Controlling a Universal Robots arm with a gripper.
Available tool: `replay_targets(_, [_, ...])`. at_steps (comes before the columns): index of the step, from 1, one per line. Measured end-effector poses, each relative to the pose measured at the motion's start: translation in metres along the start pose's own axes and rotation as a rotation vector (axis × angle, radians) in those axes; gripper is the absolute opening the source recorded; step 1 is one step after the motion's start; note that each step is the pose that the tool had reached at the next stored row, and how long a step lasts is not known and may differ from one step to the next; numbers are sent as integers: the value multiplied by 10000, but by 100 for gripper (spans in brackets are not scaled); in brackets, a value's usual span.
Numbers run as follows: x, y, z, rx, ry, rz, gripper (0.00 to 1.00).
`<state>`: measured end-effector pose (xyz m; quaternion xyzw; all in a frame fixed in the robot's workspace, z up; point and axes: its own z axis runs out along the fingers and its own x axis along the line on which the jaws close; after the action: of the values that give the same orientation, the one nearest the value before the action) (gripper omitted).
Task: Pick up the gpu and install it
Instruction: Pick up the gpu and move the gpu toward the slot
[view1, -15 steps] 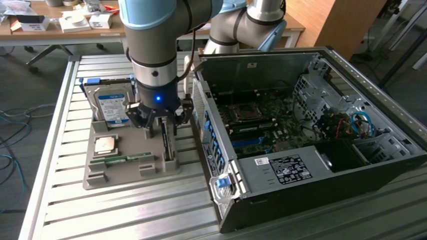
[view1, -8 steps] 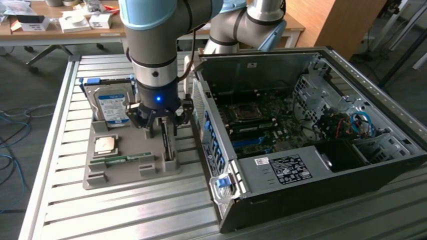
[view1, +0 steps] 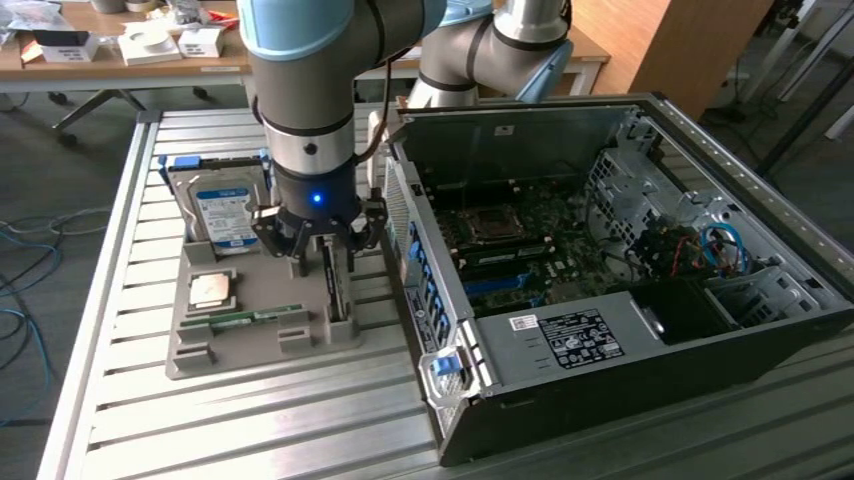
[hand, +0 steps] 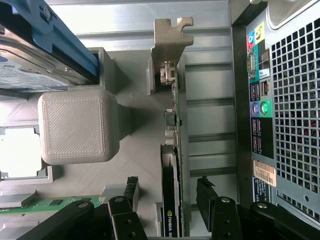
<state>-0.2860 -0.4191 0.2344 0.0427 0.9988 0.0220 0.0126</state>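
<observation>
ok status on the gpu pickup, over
Gripper open, fingers either side of the gpu, not gripping. It stands on edge in the gray holder. Gpu in between.

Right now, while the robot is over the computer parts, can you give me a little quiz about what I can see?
1. True or false: the gripper is shut on the hard drive.
2. Where is the gpu? A) plugged in inside the computer case B) standing on its edge in the grey holder C) lifted up in the air
3. Fill in: the gripper's open jaws stand on either side of the ____.
Key: 1 false; 2 B; 3 gpu.
</observation>
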Motion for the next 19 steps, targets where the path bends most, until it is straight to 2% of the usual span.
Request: replay_targets(19, [-17,1,1,0,0,0,57])
